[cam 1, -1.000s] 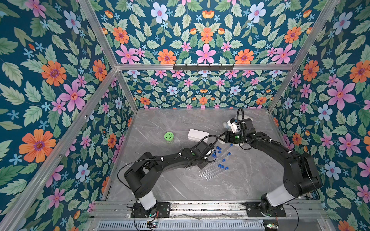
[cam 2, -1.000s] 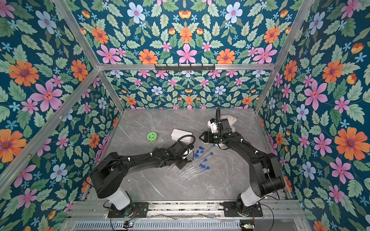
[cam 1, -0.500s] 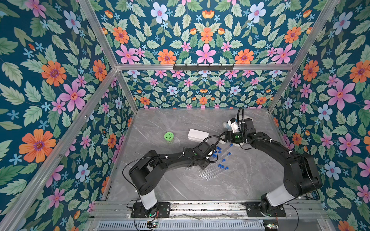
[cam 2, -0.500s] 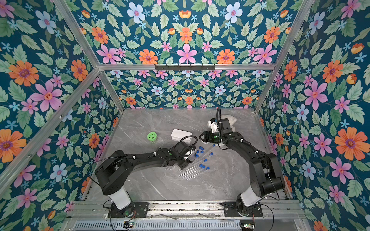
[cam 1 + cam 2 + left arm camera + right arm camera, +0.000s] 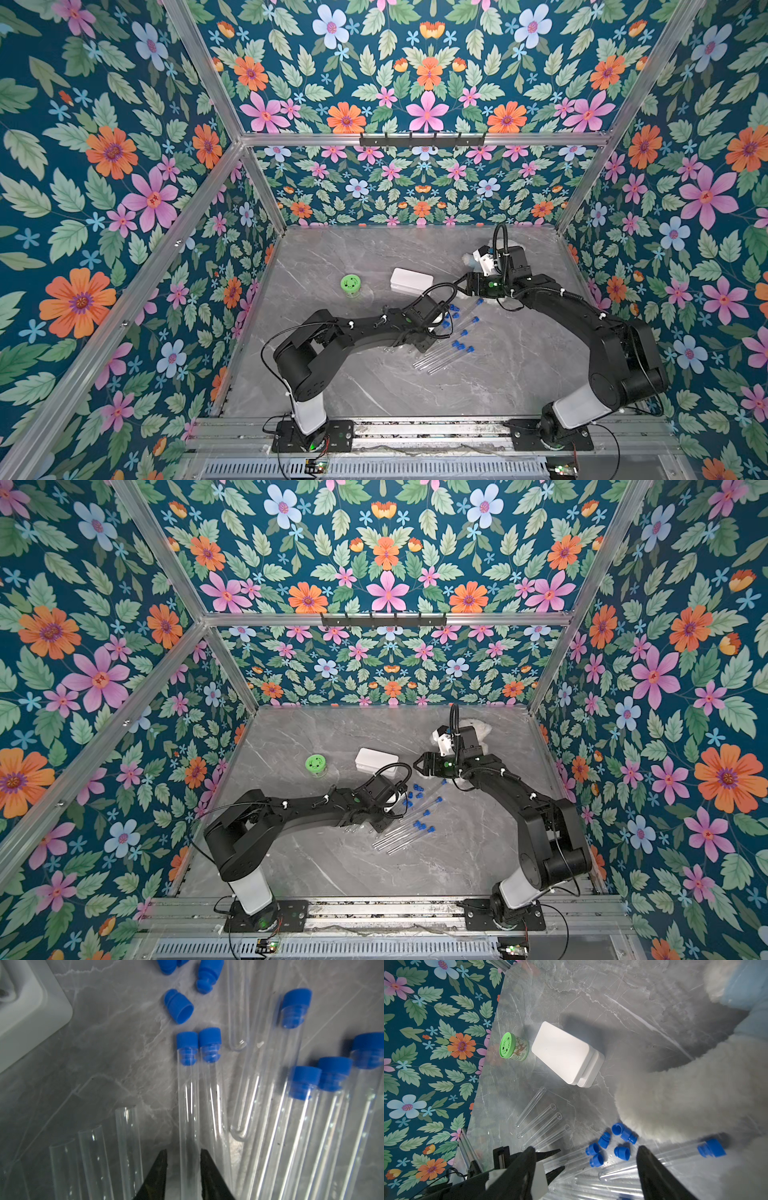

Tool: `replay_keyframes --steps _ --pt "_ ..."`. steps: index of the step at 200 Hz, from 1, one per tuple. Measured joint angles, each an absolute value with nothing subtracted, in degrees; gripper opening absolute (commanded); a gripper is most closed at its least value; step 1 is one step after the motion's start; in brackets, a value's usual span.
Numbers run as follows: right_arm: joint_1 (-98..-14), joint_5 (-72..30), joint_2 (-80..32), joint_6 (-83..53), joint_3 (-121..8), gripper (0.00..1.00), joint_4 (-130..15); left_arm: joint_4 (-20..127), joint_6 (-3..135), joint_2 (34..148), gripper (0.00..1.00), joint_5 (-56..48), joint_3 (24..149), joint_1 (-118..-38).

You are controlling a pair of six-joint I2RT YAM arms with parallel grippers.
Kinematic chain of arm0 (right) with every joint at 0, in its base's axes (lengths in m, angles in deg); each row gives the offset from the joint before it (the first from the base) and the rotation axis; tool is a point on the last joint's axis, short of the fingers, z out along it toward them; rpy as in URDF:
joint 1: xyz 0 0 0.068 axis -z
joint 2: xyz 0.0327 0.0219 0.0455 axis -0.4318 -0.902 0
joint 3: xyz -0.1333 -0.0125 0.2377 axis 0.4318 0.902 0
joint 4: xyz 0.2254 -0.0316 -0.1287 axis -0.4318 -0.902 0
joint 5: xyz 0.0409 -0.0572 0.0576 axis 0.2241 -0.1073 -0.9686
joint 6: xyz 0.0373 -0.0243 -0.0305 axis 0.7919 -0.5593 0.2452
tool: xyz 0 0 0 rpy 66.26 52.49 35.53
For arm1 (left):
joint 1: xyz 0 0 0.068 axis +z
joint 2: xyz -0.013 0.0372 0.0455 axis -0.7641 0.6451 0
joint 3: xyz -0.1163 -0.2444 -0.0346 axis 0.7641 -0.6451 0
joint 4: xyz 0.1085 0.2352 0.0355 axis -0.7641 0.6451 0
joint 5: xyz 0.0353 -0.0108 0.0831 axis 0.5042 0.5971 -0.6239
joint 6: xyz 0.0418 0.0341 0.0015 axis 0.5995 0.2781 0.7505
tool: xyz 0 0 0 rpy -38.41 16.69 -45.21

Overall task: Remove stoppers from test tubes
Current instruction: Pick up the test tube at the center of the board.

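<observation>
In the left wrist view my left gripper (image 5: 184,1153) is open only a little. Its two black tips straddle a clear test tube (image 5: 188,1105) that lies on the table with a blue stopper (image 5: 187,1043) in it, and a small gap shows on one side. A second stoppered tube (image 5: 209,1042) lies against it, and more (image 5: 303,1080) lie beside. Several empty tubes (image 5: 539,1120) lie apart. My right gripper (image 5: 586,1148) is open wide and empty above several loose stoppers (image 5: 620,1153). In a top view the tubes (image 5: 440,357) lie between both arms.
A white box (image 5: 411,280) and a green-lidded jar (image 5: 351,284) stand behind the tubes. A white fluffy thing (image 5: 685,1095) lies under and beside my right arm. Flowered walls close in the grey marble table (image 5: 374,386).
My right gripper's jaws have opened a little wider. My left gripper has crept slightly to the right over the tubes, with its opening unchanged.
</observation>
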State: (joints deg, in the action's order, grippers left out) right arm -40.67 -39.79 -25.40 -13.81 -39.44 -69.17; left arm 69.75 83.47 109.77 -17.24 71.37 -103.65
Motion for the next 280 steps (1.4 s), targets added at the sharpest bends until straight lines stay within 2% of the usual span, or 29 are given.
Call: replay_keyframes --steps 49,113,194,225,280 --pt "-40.5 -39.8 -25.2 -13.6 -39.3 0.80 -68.9 70.0 83.5 111.2 0.30 -17.6 72.4 -103.7" --pt "-40.3 -39.8 -24.5 -13.4 -39.1 0.82 -68.8 70.7 83.5 111.6 0.18 -17.8 72.8 -103.7" --pt "-40.1 -39.8 -24.2 -13.4 -39.0 0.83 -68.8 70.7 83.6 112.0 0.20 -17.8 73.2 -103.7" --pt "-40.1 -39.8 -24.2 -13.4 -39.0 0.83 -68.8 70.7 83.6 111.9 0.14 -17.9 73.2 -103.7" --pt "-40.1 -39.8 -24.2 -13.4 -38.9 0.83 -68.8 71.6 83.7 107.3 0.13 -19.2 72.3 -103.4"
